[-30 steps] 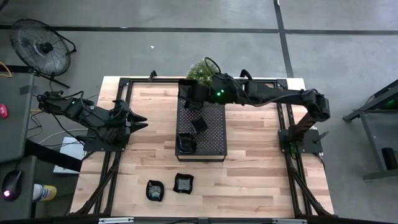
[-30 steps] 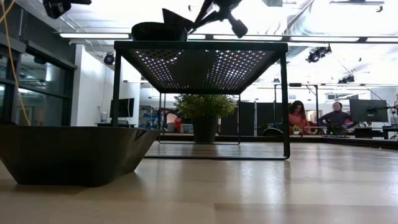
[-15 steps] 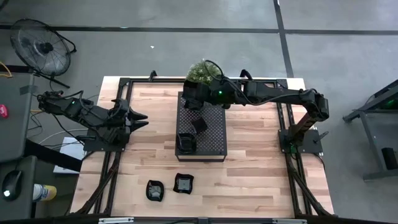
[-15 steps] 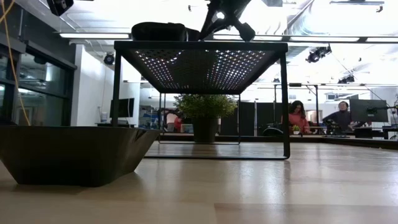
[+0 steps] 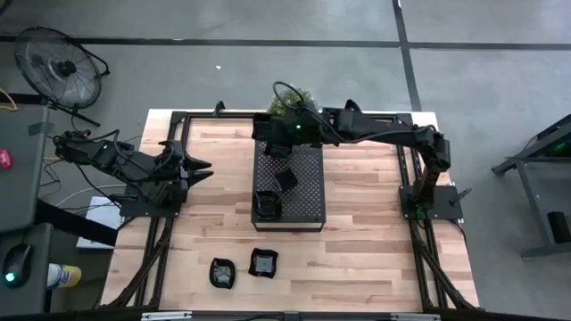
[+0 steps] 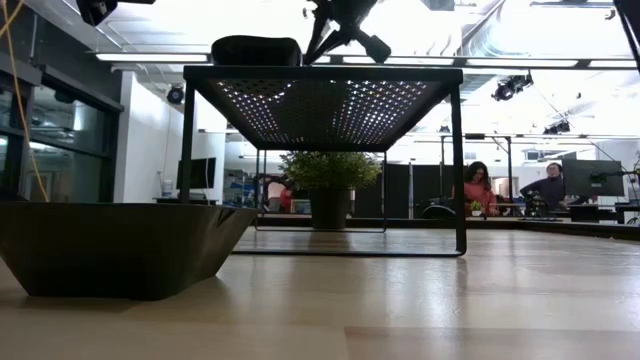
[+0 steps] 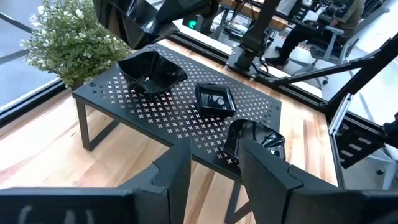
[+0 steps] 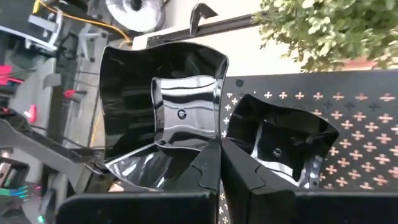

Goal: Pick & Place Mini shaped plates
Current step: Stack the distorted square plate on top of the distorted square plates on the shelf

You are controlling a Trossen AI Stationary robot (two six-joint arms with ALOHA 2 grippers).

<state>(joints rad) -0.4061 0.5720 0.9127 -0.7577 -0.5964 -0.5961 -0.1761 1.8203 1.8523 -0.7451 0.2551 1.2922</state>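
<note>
Holding wavy plate (image 8: 163, 118), right gripper (image 8: 219, 163) clamped over perforated tray (image 5: 303, 183); wooden table (image 5: 366, 241).

Bright overhead ceiling lights (image 6: 150, 57), glare in low view, soft shadows

R arm stretched across far table edge, right gripper (image 5: 268, 135) w/ fingers (image 8: 211, 168) clamped on a dish rim. L arm raised at left side, left gripper (image 5: 201, 167) fingers parted, nothing between.
</note>
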